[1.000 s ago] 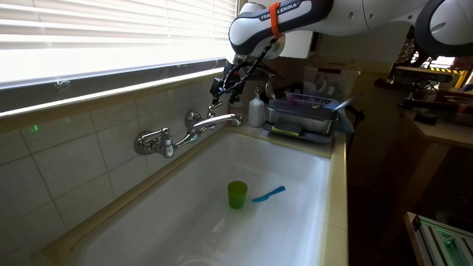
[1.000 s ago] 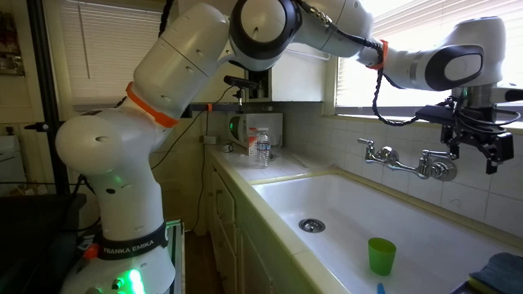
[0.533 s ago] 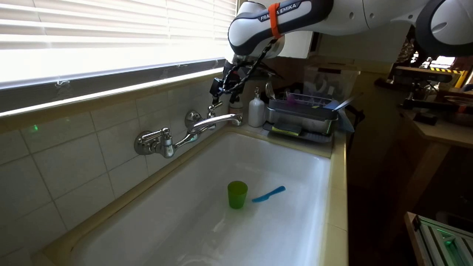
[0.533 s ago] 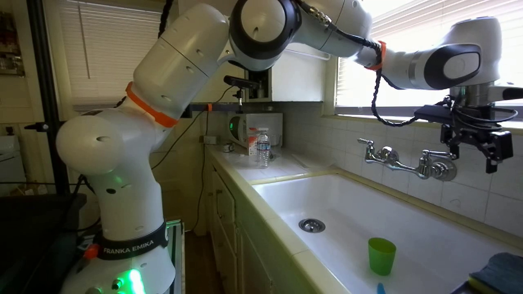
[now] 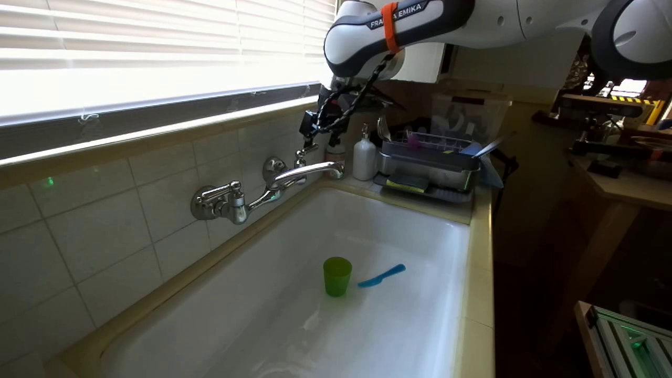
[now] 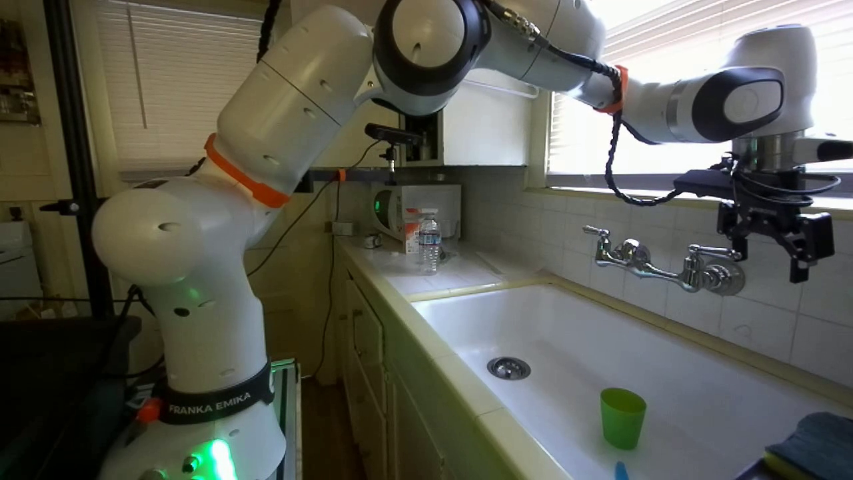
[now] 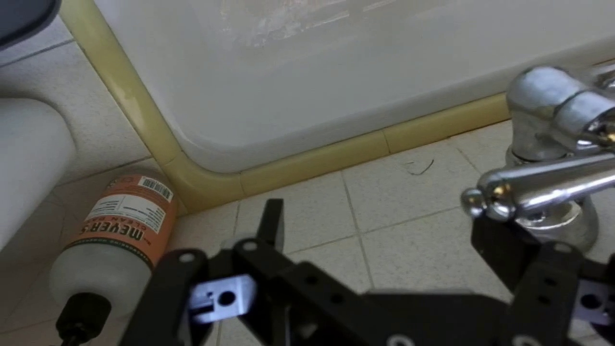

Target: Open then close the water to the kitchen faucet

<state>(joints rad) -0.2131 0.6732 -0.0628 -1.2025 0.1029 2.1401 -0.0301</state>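
The chrome kitchen faucet shows in both exterior views [image 5: 310, 170] [image 6: 656, 272], with its far handle [image 5: 308, 150] under my gripper. I see no stream of water below the spout. My gripper [image 5: 321, 144] points down beside that handle, which it also does in an exterior view [image 6: 770, 265]. In the wrist view the gripper [image 7: 382, 228] is open, with only tiled wall between its fingers. The handle's end [image 7: 509, 194] overlaps the tip of the right-hand finger [image 7: 502, 250] there. I cannot tell whether they touch.
In the wrist view an orange-labelled bottle [image 7: 125, 230] and a white bottle [image 7: 29, 158] stand near the gripper. A dish rack [image 5: 430, 163] stands behind the sink [image 5: 262, 310]. A green cup [image 5: 337, 278] and blue knife [image 5: 381, 276] lie in the sink.
My gripper has shifted very slightly, to the left in an exterior view, toward the handle. It stays open. The faucet, cup and knife have not visibly moved.
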